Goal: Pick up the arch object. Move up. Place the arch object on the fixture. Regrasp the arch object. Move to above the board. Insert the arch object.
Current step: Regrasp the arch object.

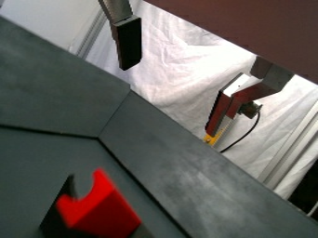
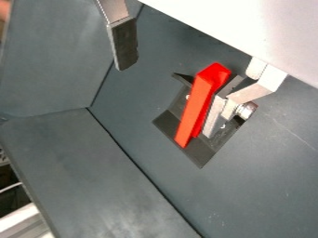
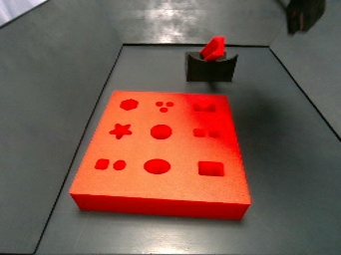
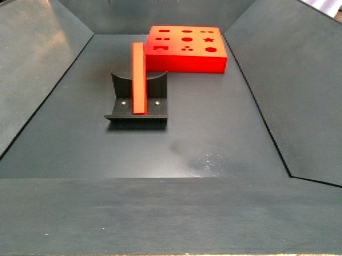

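We see the arch object (image 4: 136, 69) propped upright in the fixture (image 4: 138, 108), near the board (image 4: 187, 50), ready for regrasping. Our gripper (image 2: 187, 58) hangs above it, fingers (image 2: 122, 42) spread wide, holding nothing.

Dark grey floor (image 4: 201, 150), sloped walls all round. Sitting right on it: the board (image 3: 167, 149) and, near it but not touching, the fixture (image 4: 136, 108) with the arch (image 4: 136, 68) propped in it. Gripper (image 3: 305, 12) well off the floor, up near a corner.
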